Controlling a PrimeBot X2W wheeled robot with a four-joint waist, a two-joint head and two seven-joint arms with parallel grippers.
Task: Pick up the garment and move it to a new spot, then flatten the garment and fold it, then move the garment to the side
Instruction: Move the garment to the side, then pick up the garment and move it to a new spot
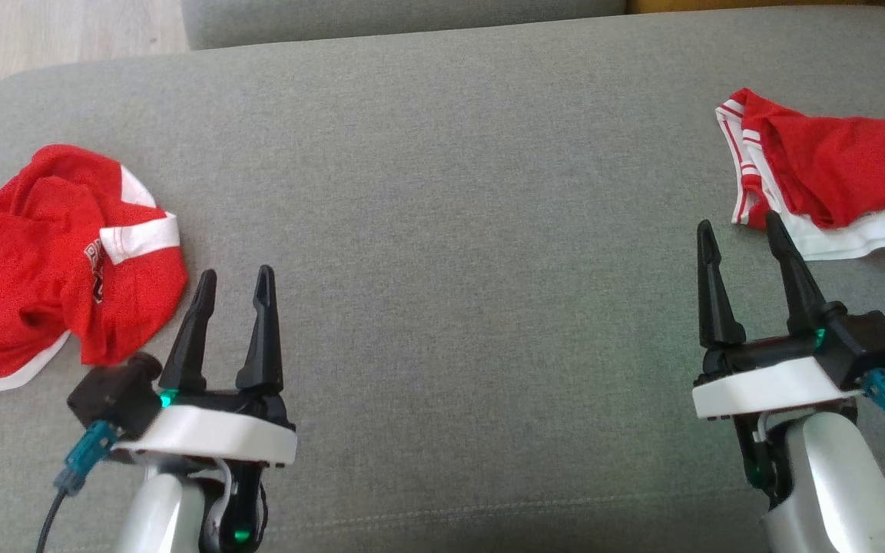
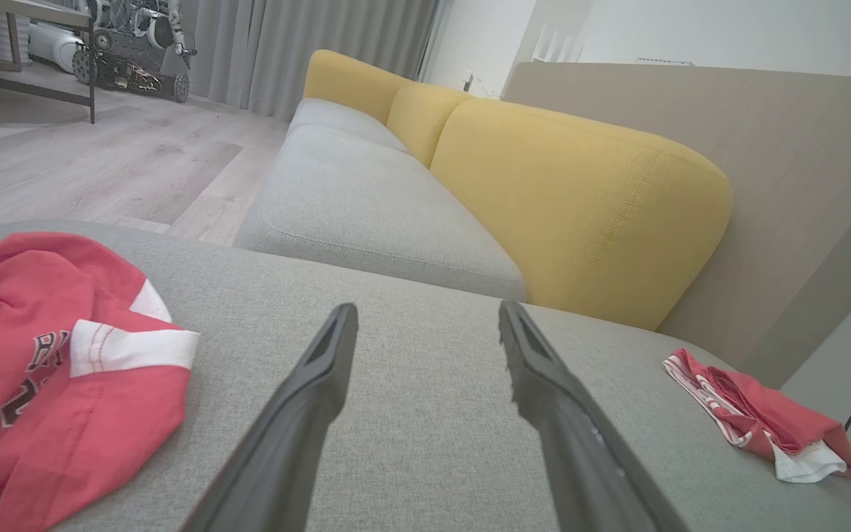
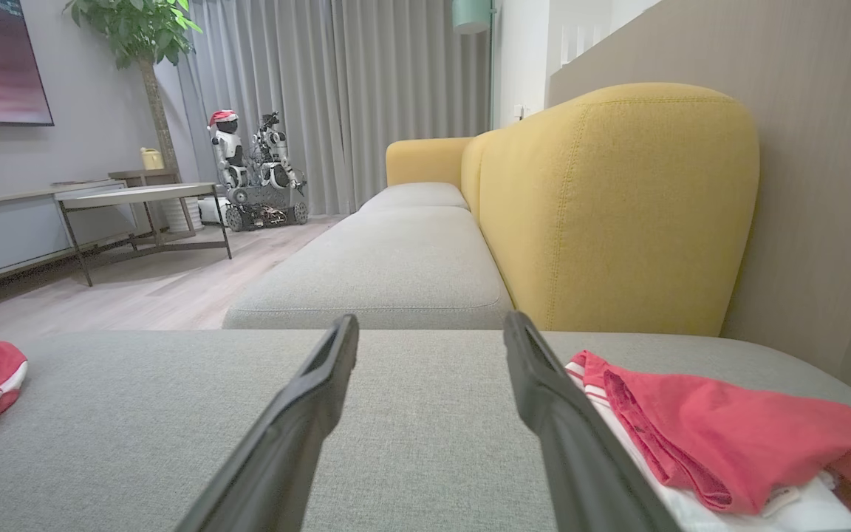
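A crumpled red garment (image 1: 43, 253) with white trim and dark lettering lies at the left of the grey cushion (image 1: 450, 230); the left wrist view has this garment (image 2: 49, 377) at its lower left. My left gripper (image 1: 235, 280) stands open just right of it, empty, its fingers apart in its wrist view (image 2: 425, 318). A second red and white garment (image 1: 826, 180), folded, rests at the far right, and it appears as well (image 3: 728, 443) in the right wrist view. My right gripper (image 1: 742, 230) is open and empty, its right fingertip close to that folded piece's near edge.
A second grey seat cushion (image 3: 388, 258) and yellow backrests (image 3: 617, 199) lie beyond the work surface. Wooden floor (image 2: 100, 162), a low table (image 3: 137, 196) and a parked robot (image 3: 255, 174) stand further off. A wood panel wall (image 2: 765, 185) borders the right side.
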